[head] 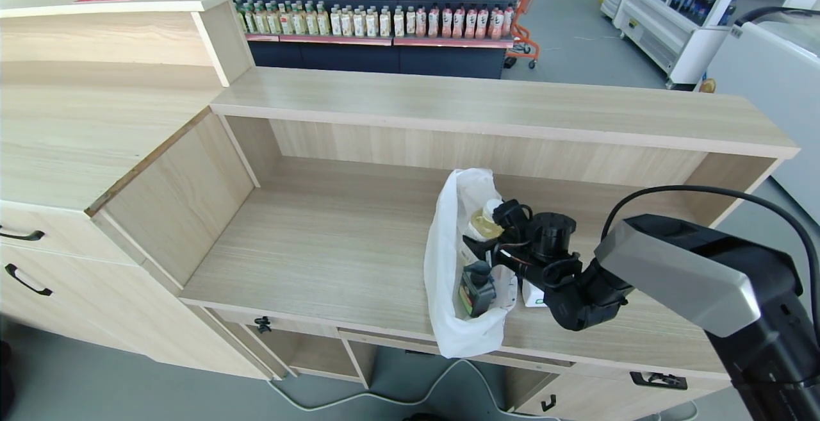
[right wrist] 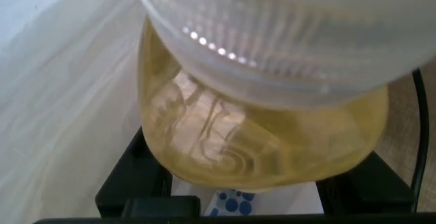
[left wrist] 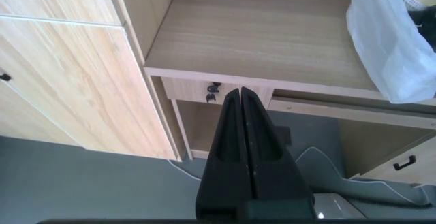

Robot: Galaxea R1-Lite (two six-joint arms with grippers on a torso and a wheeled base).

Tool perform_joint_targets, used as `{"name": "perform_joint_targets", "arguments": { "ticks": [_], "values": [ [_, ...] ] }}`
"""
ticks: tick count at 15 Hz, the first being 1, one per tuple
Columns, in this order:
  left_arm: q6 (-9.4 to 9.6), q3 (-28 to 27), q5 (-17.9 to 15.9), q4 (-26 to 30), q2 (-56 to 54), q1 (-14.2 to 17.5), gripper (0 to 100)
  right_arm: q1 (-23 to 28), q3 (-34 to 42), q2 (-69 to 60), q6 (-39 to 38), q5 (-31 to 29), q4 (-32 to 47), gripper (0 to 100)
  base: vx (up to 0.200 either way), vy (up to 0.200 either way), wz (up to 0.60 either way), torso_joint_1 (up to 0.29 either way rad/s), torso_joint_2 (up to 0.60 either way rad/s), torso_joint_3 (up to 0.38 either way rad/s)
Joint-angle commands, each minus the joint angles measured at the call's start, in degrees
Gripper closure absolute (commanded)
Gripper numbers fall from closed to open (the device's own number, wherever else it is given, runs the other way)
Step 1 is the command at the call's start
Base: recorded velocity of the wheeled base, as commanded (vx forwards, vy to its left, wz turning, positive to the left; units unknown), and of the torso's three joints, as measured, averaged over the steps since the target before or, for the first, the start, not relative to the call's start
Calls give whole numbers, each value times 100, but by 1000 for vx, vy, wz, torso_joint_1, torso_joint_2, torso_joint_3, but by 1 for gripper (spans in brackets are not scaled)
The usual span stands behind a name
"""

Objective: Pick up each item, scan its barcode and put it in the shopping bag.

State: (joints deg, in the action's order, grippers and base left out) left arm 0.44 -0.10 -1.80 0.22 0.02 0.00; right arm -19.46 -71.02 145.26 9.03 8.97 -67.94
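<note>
Shop table (head: 333, 241), our right jaws at the shopping bag (head: 442, 261)
We've got them opening around a yellow bottle (head: 485, 222) in the bag's mouth; left jaws pressed together, empty, out front of the table.

- We see a light wood counter (head: 333, 248) with a recessed work surface and a raised ledge (head: 487, 104) along its far side.
- On the left stands a taller wooden cabinet (head: 96, 120); its drawers carry black handles (head: 25, 280).
- Below the counter's front edge are open compartments, and a small black key (head: 262, 325) hangs from a drawer.
- Behind the counter we see dark store shelving with red edges (head: 378, 20), lined with rows of bottles.
- An orange cart (head: 528, 17) stands at the shelving's end.
- The floor (head: 576, 36) is plain grey.
- To the far right stand glass-door coolers (head: 679, 4) and a white chest freezer (head: 769, 81).
- A pale cable (head: 384, 398) lies on the floor below the counter.
</note>
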Motion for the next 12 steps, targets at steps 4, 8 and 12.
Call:
{"name": "perform_joint_targets", "arguments": {
  "ticks": [4,8,12],
  "values": [
    [0,1,5,-4,-2,0,100,109,27,-121,-16,8,17,0,0,0,0,0,0,0],
    [0,1,-4,-4,-2,0,100,258,519,-859,-218,157,35,0,0,0,0,0,0,0],
    [0,1,-4,4,-2,0,100,284,1275,-2503,-982,166,492,0,0,0,0,0,0,0]
  ]
}}
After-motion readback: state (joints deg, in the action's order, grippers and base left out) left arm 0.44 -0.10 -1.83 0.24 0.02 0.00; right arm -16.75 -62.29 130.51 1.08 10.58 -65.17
